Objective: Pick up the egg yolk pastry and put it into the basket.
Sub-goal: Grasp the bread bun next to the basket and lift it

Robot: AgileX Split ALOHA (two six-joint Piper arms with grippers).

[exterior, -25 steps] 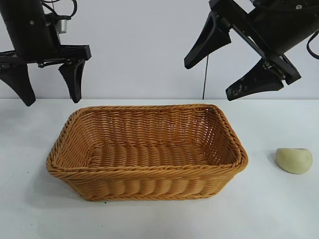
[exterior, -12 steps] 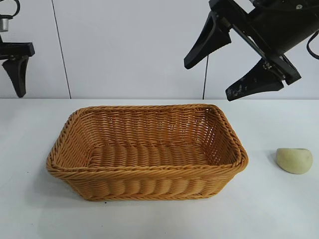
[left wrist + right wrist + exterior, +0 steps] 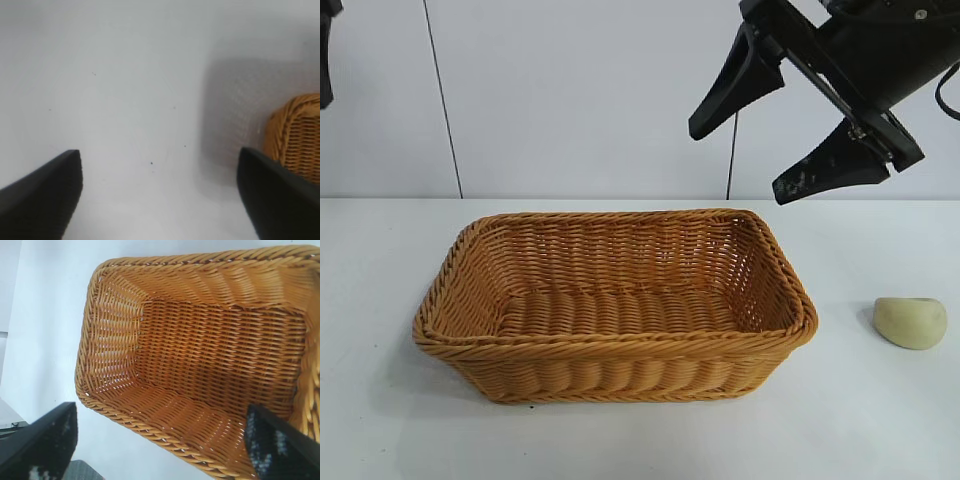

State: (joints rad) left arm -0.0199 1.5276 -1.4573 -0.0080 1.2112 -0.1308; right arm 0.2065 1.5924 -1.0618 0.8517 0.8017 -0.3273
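The small pale yellowish-green egg yolk pastry (image 3: pixel 911 322) lies on the white desk (image 3: pixel 880 420) beside the empty orange-brown wicker basket (image 3: pixel 620 345) — not yet picked — so the right tool (image 3: pixel 775 128) hangs wide open above, the left tool (image 3: pixel 160 192) likewise open and empty.

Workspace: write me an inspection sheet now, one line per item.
Surface: white table, a few tiny dark specks.
Job's things: small pale yellowish-green egg yolk pastry lies on the table right of the large orange-brown woven wicker basket, apart from it; basket holds nothing.
Clutter: nothing seen.
Grippers: right gripper open, high above the basket's right end, empty; left gripper open over bare table beside the basket, empty.
Cables: thin dark cable hangs at the back wall.
Surroundings: plain white wall panels.
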